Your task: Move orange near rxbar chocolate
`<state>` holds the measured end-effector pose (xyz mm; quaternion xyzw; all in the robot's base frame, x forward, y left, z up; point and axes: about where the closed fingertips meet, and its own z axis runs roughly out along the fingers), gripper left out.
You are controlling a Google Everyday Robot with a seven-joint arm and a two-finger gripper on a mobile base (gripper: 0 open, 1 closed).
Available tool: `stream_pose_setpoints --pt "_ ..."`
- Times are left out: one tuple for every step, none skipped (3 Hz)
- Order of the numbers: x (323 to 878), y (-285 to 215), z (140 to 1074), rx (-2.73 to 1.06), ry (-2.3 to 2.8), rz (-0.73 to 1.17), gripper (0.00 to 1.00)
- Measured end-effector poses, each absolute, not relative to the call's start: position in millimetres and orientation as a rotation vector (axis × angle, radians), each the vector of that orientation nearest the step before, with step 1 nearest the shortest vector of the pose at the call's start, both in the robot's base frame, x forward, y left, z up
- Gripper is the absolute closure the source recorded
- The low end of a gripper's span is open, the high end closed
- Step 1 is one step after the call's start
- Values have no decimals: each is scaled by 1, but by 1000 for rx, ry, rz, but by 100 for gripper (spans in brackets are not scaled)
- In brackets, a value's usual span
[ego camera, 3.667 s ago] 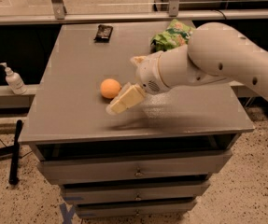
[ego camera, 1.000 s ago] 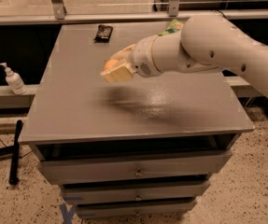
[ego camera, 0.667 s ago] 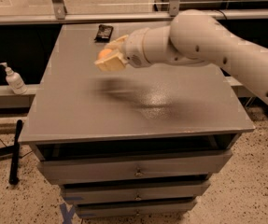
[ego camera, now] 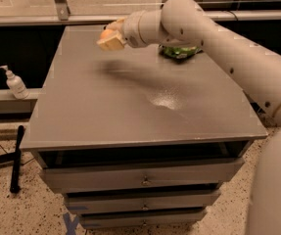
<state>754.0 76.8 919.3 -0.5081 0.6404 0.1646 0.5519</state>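
The robot's white arm reaches across the grey table (ego camera: 105, 111), its gripper (ego camera: 110, 39) raised above the far left part of the top. The tan fingers (ego camera: 113, 43) are closed around the orange (ego camera: 105, 33), which shows only partly between them, held clear of the surface. A crinkled green bag (ego camera: 180, 51) lies behind the arm; a soap bottle (ego camera: 14, 83) stands left of the table.

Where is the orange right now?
In the camera view, the orange is in the gripper, held above the far part of the table, left of the green bag.
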Motion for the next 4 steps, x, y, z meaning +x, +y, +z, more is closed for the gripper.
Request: stream_pose_setpoints --pt "812 76 912 -1199 1521 346 100" --pt "851 73 900 -1189 1544 321 100" --pt "870 72 883 -1184 1577 323 100" --pt "877 72 866 -1183 1609 336 100"
